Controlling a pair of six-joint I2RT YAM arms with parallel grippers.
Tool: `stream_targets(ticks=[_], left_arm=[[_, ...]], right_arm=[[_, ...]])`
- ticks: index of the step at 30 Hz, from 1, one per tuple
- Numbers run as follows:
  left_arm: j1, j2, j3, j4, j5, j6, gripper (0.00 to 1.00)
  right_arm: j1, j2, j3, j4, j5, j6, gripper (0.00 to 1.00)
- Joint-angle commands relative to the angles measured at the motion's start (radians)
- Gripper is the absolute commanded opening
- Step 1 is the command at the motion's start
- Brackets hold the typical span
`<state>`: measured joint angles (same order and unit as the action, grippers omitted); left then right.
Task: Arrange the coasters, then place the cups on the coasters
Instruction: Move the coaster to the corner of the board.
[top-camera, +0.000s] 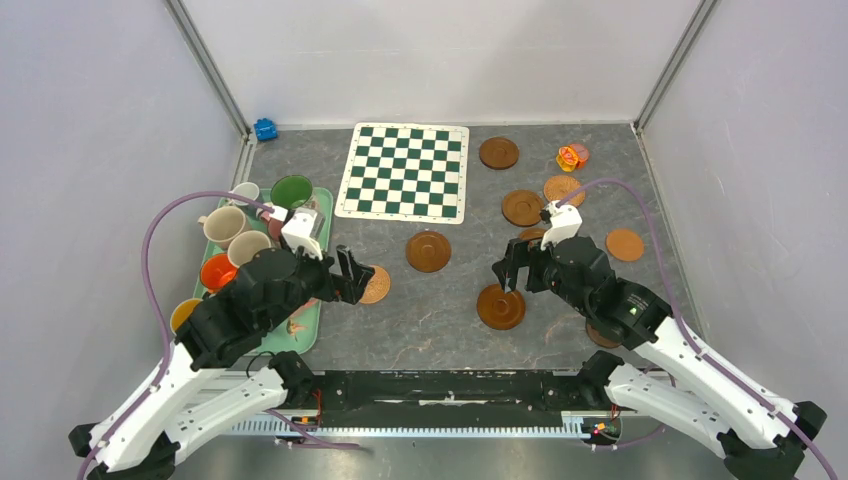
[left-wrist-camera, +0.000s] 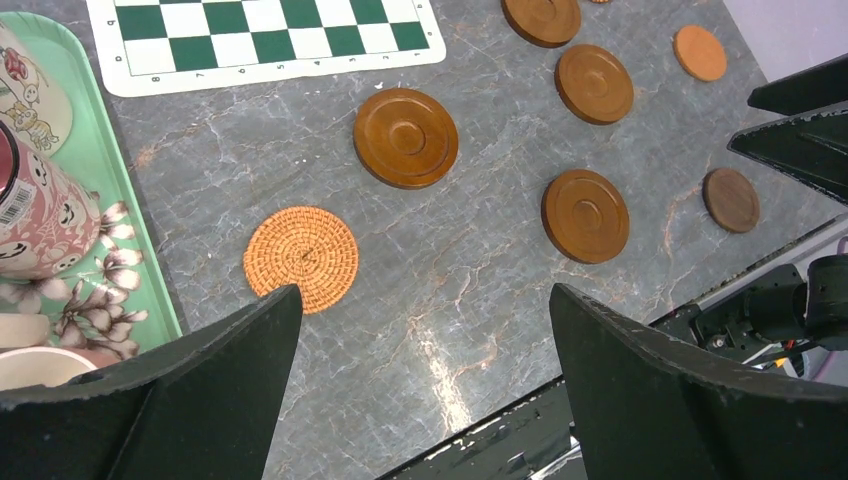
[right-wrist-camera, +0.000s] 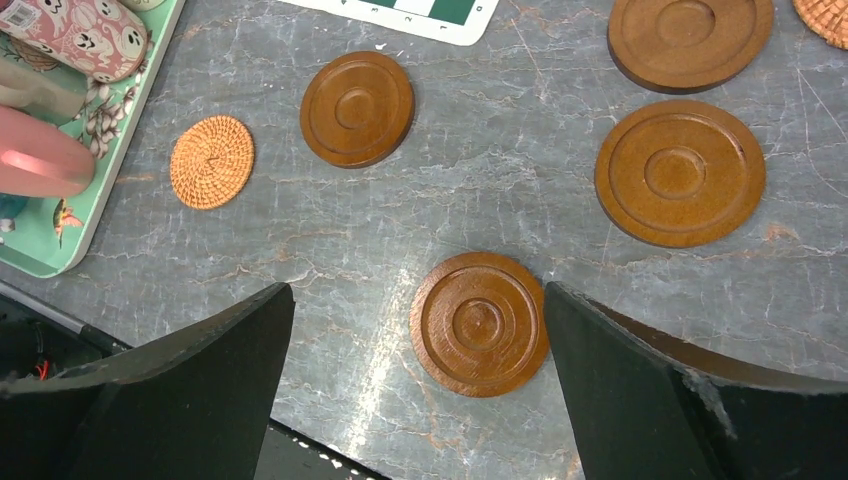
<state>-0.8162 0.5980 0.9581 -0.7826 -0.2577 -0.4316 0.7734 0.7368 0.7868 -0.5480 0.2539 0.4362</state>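
Coasters (top-camera: 428, 251): wooden and woven discs, scattered flat over desk (top-camera: 430, 335) centre and right.
Cups (top-camera: 224, 225): grouped on mint tray (left-wrist-camera: 95, 160), far left.
Left claw (top-camera: 352, 275): spread, beside a woven coaster (left-wrist-camera: 301, 258).
Right claw (top-camera: 508, 272): spread, above a wooden coaster (right-wrist-camera: 480, 323).
Surface: grey marbled; pale walls (top-camera: 100, 100) around.

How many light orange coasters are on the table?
3. A woven coaster lies by the left fingers, a second coaster sits beside the yellow toy at the back, and a third coaster lies right of the right fingers. More may be hidden.
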Motion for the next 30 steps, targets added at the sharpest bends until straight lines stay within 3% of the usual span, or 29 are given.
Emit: stream_targets(ticks=[1, 14, 18, 20, 22, 25, 28, 30], left_arm=[[-0.006, -0.018, -0.011, 0.067, -0.015, 0.049, 1.0], [-0.006, -0.112, -0.108, 0.107, -0.032, 0.078, 1.0], [-0.006, -0.154, -0.144, 0.124, -0.045, 0.076, 1.0], [-0.006, -0.167, -0.145, 0.128, -0.048, 0.077, 1.0], [-0.006, -0.175, -0.145, 0.124, -0.057, 0.078, 1.0], [-0.005, -0.183, -0.136, 0.105, -0.055, 0.078, 1.0], [-0.006, -0.192, -0.126, 0.071, -0.07, 0.07, 1.0], [-0.005, -0.196, -0.118, 0.043, -0.097, 0.051, 1.0]], right_arm=[[0.004, -0.006, 0.04, 0.02, 0.031, 0.02, 0.98], [0.004, -0.024, 0.002, 0.084, 0.016, 0.026, 0.98], [0.004, -0.011, -0.029, 0.119, 0.093, 0.046, 0.99], [0.004, 0.007, -0.047, 0.138, 0.138, 0.058, 0.92], [0.004, 0.027, -0.076, 0.17, 0.166, 0.067, 0.78], [0.003, 0.073, -0.106, 0.193, 0.194, 0.093, 0.51], [0.003, 0.123, -0.124, 0.224, 0.19, 0.098, 0.13], [0.003, 0.165, -0.125, 0.251, 0.187, 0.09, 0.0]])
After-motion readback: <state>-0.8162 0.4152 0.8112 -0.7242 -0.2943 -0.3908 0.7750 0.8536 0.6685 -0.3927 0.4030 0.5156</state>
